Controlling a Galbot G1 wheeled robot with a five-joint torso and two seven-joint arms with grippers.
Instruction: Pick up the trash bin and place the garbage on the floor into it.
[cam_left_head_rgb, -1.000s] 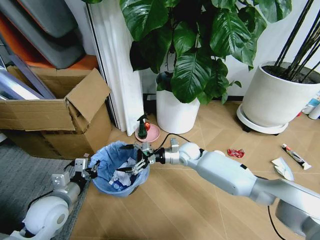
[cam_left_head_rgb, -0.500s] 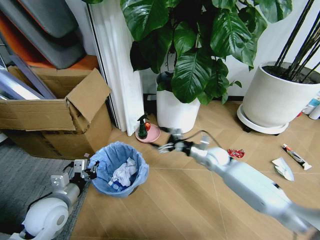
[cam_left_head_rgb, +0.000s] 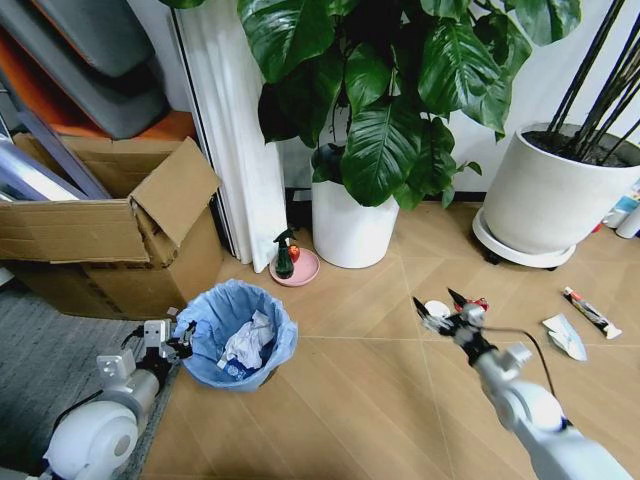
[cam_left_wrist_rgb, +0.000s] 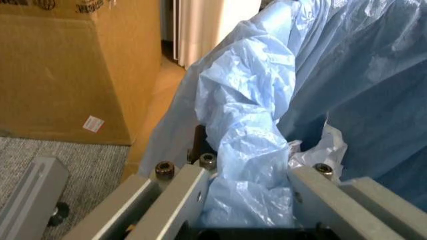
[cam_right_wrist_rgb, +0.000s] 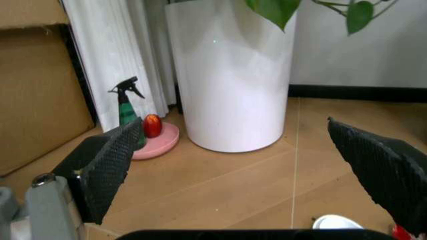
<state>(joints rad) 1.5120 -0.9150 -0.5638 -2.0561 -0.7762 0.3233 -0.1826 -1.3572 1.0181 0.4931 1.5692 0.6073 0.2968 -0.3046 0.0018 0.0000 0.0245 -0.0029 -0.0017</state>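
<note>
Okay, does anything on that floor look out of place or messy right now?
Yes. Litter lies loose on the floor instead of in the trash bin: a white disc and red wrapper by the open right tool, and a tube and a white scrap further right. The left tool grips the bin's rim.

You have one trash bin (cam_left_head_rgb: 240, 335), gripped at its rim by the left gripper (cam_left_head_rgb: 178, 340). Four litter pieces lie loose: a white disc (cam_left_head_rgb: 437, 309) and red wrapper (cam_left_head_rgb: 477, 303) just beside the spread right gripper (cam_left_head_rgb: 441, 308), a tube (cam_left_head_rgb: 591, 311) and white scrap (cam_left_head_rgb: 565, 335) farther off. You also see two white plant pots (cam_left_head_rgb: 354, 224), one spray bottle (cam_left_head_rgb: 284, 255), one cardboard box (cam_left_head_rgb: 120, 235).
</note>
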